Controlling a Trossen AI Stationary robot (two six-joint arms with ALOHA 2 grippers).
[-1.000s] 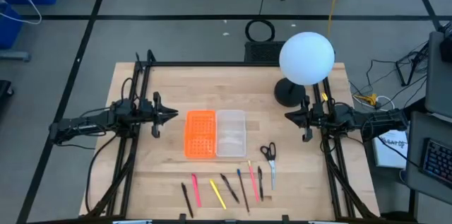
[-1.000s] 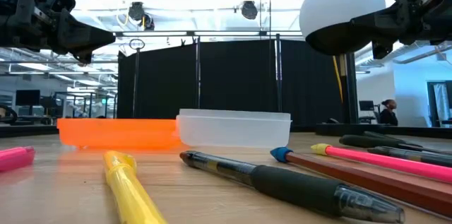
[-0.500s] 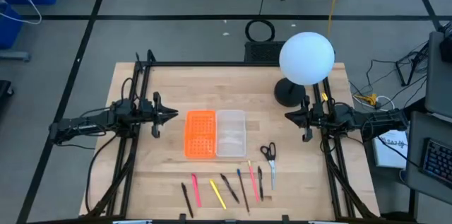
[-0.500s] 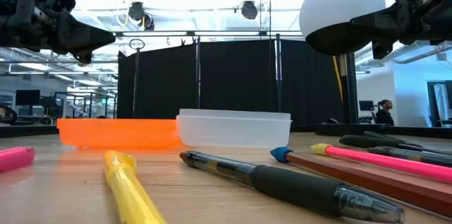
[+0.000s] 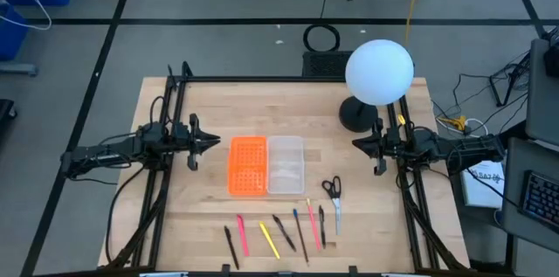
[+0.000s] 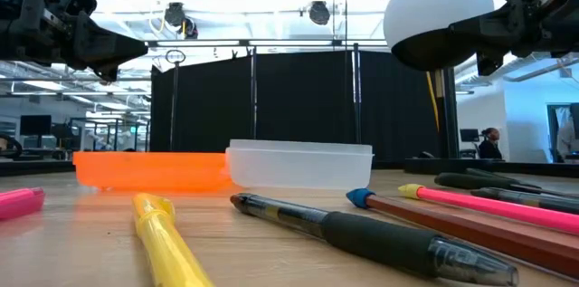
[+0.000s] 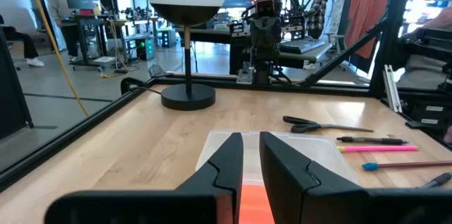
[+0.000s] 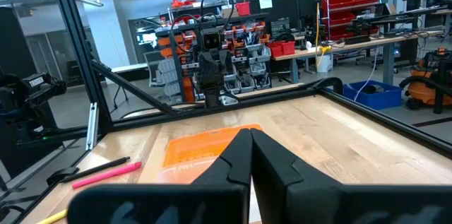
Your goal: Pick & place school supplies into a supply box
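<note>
Two robot arms hang above a wooden table (image 5: 175, 216) with nothing yet packed. The left gripper (image 5: 217, 143) hovers just beside the orange half of the supply box (image 5: 266, 166), its fingers a narrow slit apart and holding nothing; the right gripper (image 5: 356, 143) waits across the table, jaws pressed fully together and empty, near a black lamp (image 5: 378, 76) with a white globe. The supply box lies open at mid-table, orange gridded panel on the left, clear tray (image 5: 286, 165) on the right, the tray apparently empty. The school supplies sit in a loose row along the front edge: scissors (image 5: 333, 191) just off the tray's near right corner, then a black pen, a pink pen, a blue-tipped pencil (image 5: 300, 233), another dark pen (image 5: 283, 232), a yellow pen (image 5: 269, 239), a second pink pen (image 5: 242, 234) and a black pen (image 5: 231, 247) at the left end. The opening pick looks best made by the right arm on the scissors or the pens nearest it. The jaws would need to spread first, drop squarely across a single barrel at mid-length, and close without nudging its close neighbours. Each item should then be carried level and lowered lengthwise into the clear tray, not onto the orange panel.
</note>
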